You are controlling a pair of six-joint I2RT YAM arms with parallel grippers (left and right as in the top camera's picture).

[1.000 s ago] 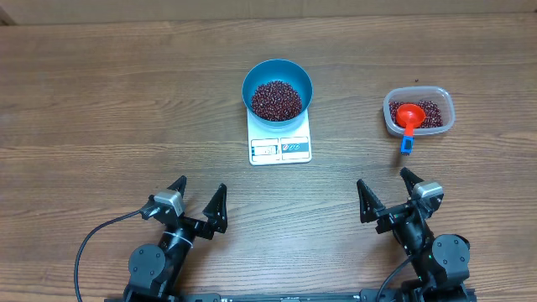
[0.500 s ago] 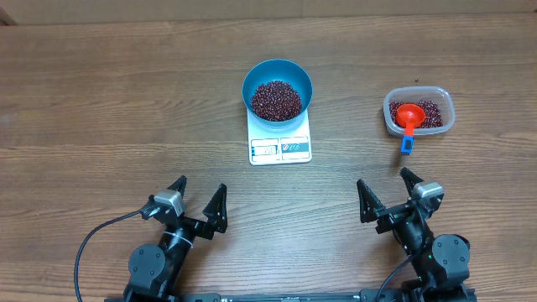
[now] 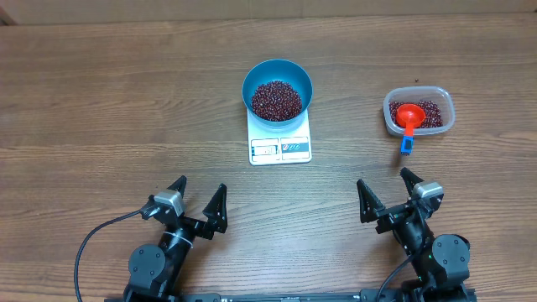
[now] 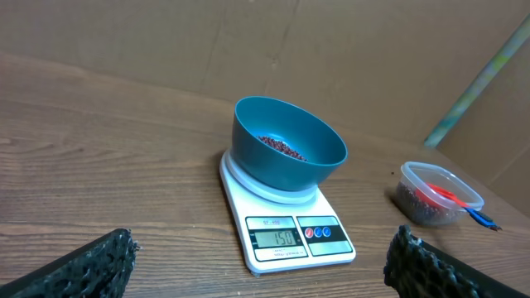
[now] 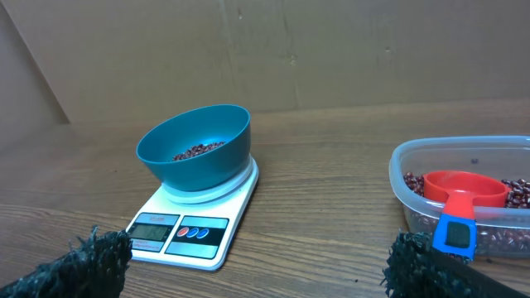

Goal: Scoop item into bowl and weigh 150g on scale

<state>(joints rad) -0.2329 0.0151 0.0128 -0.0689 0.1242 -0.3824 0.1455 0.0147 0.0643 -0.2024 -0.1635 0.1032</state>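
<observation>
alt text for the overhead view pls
A round bright blue bowl of small dark red-brown beans sits on a small flat white kitchen scale on a wooden table. Right of it, a clear plastic tub of beans holds a red scoop with a blue handle. The left gripper and right gripper sit open near the bottom edge, empty.

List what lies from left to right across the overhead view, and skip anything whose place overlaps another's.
left gripper → blue bowl → clear tub
</observation>
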